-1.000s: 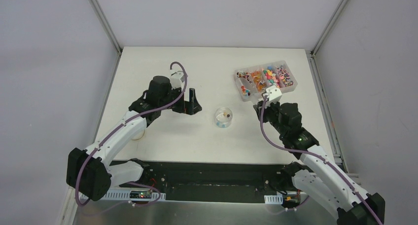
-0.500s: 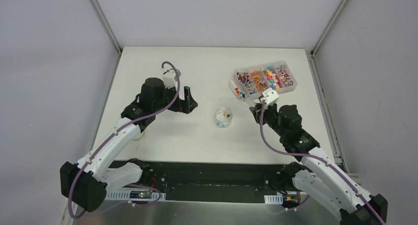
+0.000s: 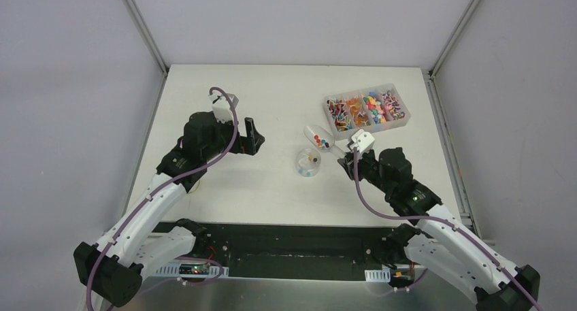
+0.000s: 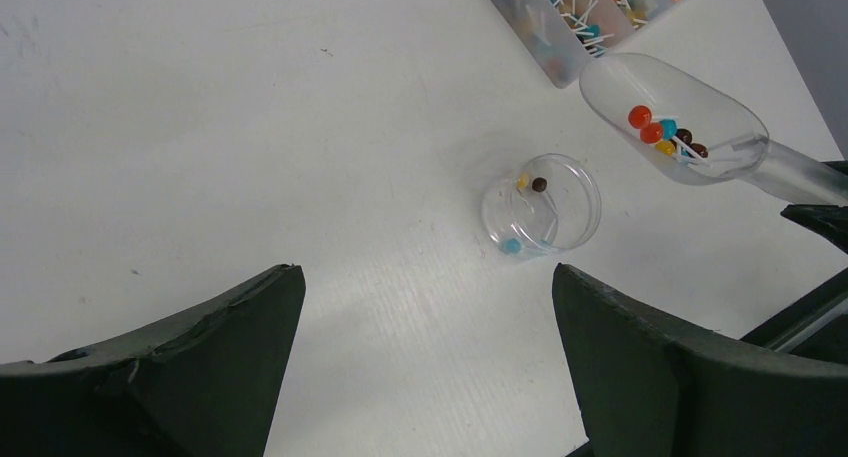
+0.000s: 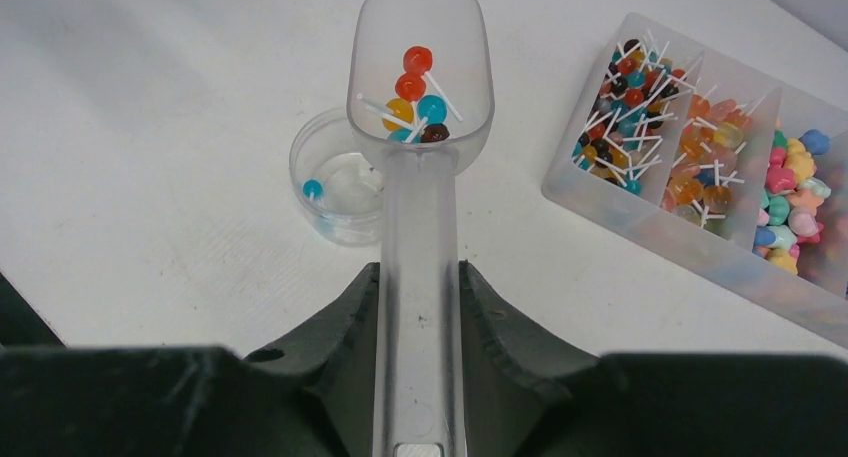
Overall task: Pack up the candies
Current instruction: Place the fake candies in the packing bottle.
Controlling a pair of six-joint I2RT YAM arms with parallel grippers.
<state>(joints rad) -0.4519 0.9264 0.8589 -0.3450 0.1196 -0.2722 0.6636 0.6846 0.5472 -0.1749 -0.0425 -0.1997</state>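
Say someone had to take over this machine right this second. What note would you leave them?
Right gripper: shut on the scoop handle; scoop level, holding several candies, close by the jar.
Left gripper: open, empty, over bare table.
Done: a few candies in the jar, one scoopful loaded.
Box: full of candies, far right.
Left: tip this scoopful into the jar, then probably scoop more.
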